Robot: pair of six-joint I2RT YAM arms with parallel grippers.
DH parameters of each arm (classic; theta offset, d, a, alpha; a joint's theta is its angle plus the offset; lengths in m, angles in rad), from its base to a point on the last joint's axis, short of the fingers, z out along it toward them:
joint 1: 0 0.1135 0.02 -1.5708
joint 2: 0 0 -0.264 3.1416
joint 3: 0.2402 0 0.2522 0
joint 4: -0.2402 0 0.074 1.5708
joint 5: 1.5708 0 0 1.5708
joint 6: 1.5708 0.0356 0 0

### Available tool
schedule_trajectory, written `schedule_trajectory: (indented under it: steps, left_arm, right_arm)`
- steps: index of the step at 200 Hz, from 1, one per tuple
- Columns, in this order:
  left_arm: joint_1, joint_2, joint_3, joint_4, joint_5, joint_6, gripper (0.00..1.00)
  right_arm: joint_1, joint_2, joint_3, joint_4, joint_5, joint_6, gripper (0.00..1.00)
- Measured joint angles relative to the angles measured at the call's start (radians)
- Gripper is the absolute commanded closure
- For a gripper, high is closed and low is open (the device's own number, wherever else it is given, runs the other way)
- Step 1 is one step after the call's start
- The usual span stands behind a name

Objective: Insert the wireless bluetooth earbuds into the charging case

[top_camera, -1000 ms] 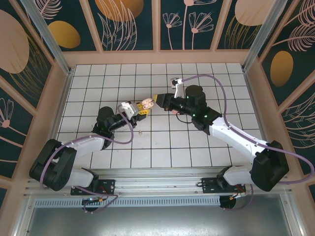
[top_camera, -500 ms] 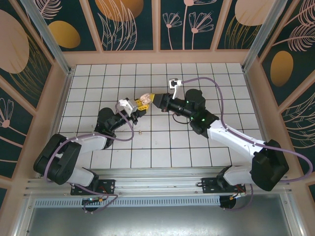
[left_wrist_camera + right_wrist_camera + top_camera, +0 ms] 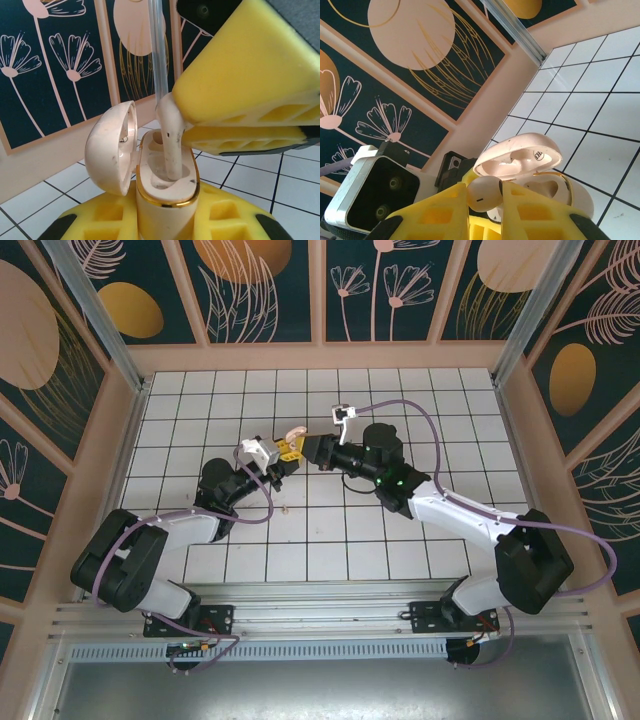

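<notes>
Left wrist view gives me the best read: the cream earbud (image 3: 170,140) stands stem-down in the open charging case (image 3: 165,205), its tip inside one socket and its head above the gold rim. I judge this as mid-insertion, the bud partly entered but not seated.

The right fingers (image 3: 240,85) are closed on the bud's head, reaching in from above and to one side. The left fingers (image 3: 100,222) are clamped on the case body from both flanks, holding it upright with the lid (image 3: 112,147) swung open on the side away from the right fingers.

In the right wrist view the earbud (image 3: 482,194) sits pinched between the right fingers (image 3: 445,215), with the case (image 3: 555,192) just past their tips.

Next, I reckon the bud needs a short straight push along the socket's line, then a release. The case must stay steady in the left fingers while I do it. Any tilt could jam the stem on the rim.

The socket floor is hidden by the stem, so I cannot tell how deep it sits. The socket behind the stem is half blocked; I cannot say whether it is filled. From the top external view the case (image 3: 291,436) is tiny between both fingers above the worktop (image 3: 400,540), and a speck there near the left arm is too small to identify.
</notes>
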Motion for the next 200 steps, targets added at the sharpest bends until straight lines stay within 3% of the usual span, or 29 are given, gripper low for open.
schedule_trajectory:
  steps: [140, 200]
  left_arm:
    - [0.0, 0.003, 0.001, -0.019, -0.018, -0.008, 0.88]
    - [0.0, 0.003, 0.001, -0.045, -0.022, -0.008, 0.88]
  right_arm:
    - [0.026, 0.026, 0.034, -0.054, 0.048, -0.012, 0.8]
    - [0.03, 0.021, 0.047, -0.121, 0.071, -0.027, 0.73]
